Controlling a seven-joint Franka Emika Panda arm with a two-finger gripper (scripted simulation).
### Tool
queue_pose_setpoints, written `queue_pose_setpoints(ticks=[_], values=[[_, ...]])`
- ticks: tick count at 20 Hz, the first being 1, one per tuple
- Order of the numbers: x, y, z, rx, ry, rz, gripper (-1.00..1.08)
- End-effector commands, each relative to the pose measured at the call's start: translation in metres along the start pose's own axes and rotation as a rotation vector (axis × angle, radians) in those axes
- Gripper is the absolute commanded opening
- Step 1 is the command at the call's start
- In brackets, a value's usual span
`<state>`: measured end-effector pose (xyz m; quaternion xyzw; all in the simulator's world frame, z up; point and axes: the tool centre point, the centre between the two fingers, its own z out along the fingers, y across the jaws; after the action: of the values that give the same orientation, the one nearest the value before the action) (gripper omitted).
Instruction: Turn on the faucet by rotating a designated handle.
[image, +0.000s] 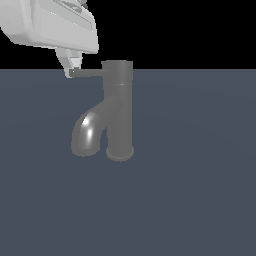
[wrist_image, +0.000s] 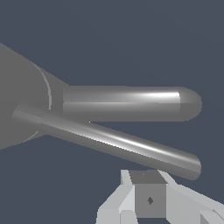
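The faucet is a dark grey glossy tap that stands upright on the floor, with its thick spout curving down toward the exterior view's left. The handle is a thin grey rod that sticks out level from the top cap toward the exterior view's left. My gripper comes down from above and its tip sits at the rod's free end, touching it or nearly so. In the wrist view the handle runs just past the gripper, with the spout beyond it. The fingers are together and hold nothing.
The faucet stands on a flat blue-grey floor. The white body of my hand fills the upper corner on the exterior view's left, above the handle's end.
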<state>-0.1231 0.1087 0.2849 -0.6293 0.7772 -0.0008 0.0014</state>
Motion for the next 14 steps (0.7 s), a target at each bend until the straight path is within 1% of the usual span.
queue_pose_setpoints(ticks=[1, 5, 6, 14], values=[[0.008, 0.006, 0.000, -0.002, 0.001, 0.004, -1.00], [0.014, 0.012, 0.000, -0.003, 0.001, 0.003, -1.00], [0.011, 0.010, 0.000, -0.001, 0.001, -0.078, -1.00], [0.056, 0.006, 0.000, -0.002, 0.001, -0.045, -1.00]])
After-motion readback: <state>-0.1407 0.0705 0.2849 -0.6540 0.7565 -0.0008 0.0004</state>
